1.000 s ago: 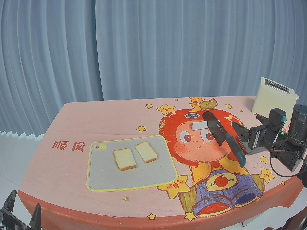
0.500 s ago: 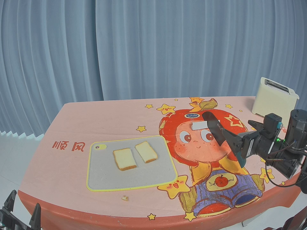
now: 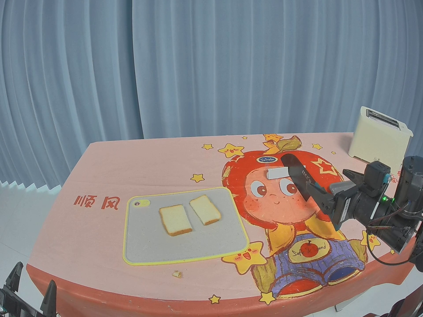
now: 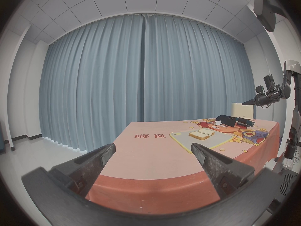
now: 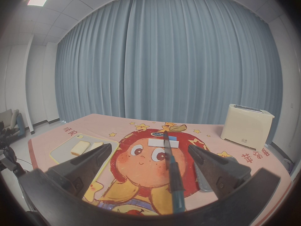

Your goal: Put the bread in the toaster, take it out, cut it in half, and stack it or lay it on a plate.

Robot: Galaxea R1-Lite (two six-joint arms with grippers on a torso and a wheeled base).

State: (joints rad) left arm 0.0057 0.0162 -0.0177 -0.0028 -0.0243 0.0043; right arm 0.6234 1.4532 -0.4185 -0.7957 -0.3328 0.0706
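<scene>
Leftward has come the right hand point(image 3: 326, 178), spread wide over the knife point(image 5: 173, 173) handle on the desk point(image 3: 132, 164) (bread point(image 3: 176, 220) lies in two pieces on the board point(image 3: 145, 243)), so fetching the bread seems in hand; next, carry on leftward past the knife to the bread.

Left gripper point(image 4: 153, 147) short of the near edge of the table point(image 4: 147, 156), jaws spread wide. Two bread slices point(image 4: 198, 135) side by side on cutting board point(image 4: 187, 141). Knife point(image 4: 232, 120) lies beyond them; toaster point(image 4: 242, 110) behind it. Right gripper point(image 4: 246, 103) held high above the knife.
</scene>
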